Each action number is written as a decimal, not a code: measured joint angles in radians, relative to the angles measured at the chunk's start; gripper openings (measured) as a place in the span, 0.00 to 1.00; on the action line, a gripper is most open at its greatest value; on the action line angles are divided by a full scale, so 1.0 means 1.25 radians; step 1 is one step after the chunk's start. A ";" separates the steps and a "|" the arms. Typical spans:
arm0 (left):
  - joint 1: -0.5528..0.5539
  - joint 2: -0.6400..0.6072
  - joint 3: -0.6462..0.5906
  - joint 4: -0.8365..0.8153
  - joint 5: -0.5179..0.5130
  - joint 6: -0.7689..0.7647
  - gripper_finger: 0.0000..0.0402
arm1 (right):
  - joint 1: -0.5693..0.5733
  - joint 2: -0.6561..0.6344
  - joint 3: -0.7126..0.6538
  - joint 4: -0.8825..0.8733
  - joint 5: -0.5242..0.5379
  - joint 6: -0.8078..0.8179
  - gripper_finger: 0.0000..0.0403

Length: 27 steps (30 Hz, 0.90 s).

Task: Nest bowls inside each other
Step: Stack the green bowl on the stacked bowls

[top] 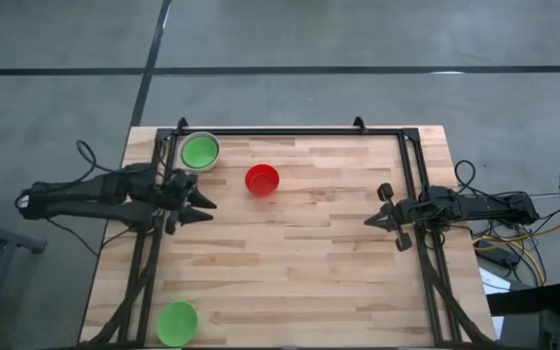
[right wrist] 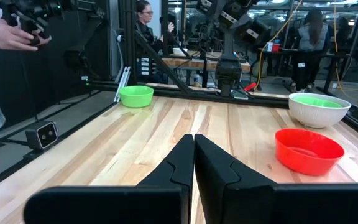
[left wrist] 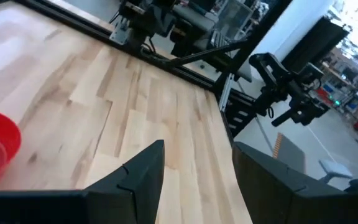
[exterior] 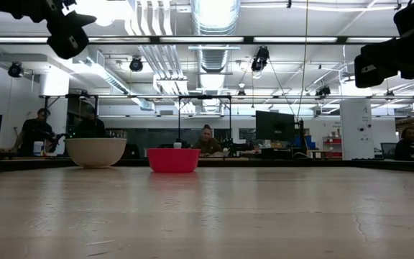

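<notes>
Now | left hand [top: 205,208] open, empty | right hand [top: 381,207] closed, empty

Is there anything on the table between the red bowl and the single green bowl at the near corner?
No. In the high view, only bare wood lies between the red bowl and the green bowl.

- A robotics lab in a large open industrial hall, not a home.
- Bare silver ventilation ducts [exterior: 214,18] and long strip lights run across the open ceiling.
- People sit at desks with dark computer monitors [exterior: 274,125] at the back of the room.
- The pale wooden plank worktop [top: 299,262] stands in a black metal frame [top: 290,131] on a grey concrete floor [top: 56,97].
- Another dark robot arm on a stand [right wrist: 230,37] rises beyond the worktop.
- Yellow and black cables [top: 508,243] lie beside the worktop.
</notes>
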 joint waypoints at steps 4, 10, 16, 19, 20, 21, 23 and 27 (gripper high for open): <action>-0.052 0.013 0.000 0.007 -0.097 -0.046 0.48 | 0.000 0.000 0.000 0.000 0.000 0.000 0.02; -0.150 0.036 0.000 0.030 -0.270 -0.113 0.48 | 0.000 0.000 0.000 0.000 0.000 0.000 0.02; -0.259 0.073 0.002 0.044 -0.396 -0.158 0.48 | 0.000 0.000 0.000 0.000 0.000 0.000 0.02; -0.303 0.091 0.014 0.049 -0.444 -0.181 0.48 | 0.000 0.000 0.000 0.000 0.000 0.000 0.02; -0.316 0.095 0.016 0.046 -0.456 -0.186 0.48 | 0.000 0.000 0.000 0.000 0.000 0.000 0.02; -0.329 0.100 0.021 0.044 -0.464 -0.186 0.48 | 0.000 0.000 0.000 0.000 0.000 0.000 0.02; -0.353 0.104 0.028 0.048 -0.466 -0.177 0.48 | 0.000 0.000 0.000 0.000 0.000 0.000 0.02; -0.392 0.111 0.036 0.045 -0.464 -0.152 0.48 | 0.000 0.000 0.000 0.000 0.000 0.000 0.02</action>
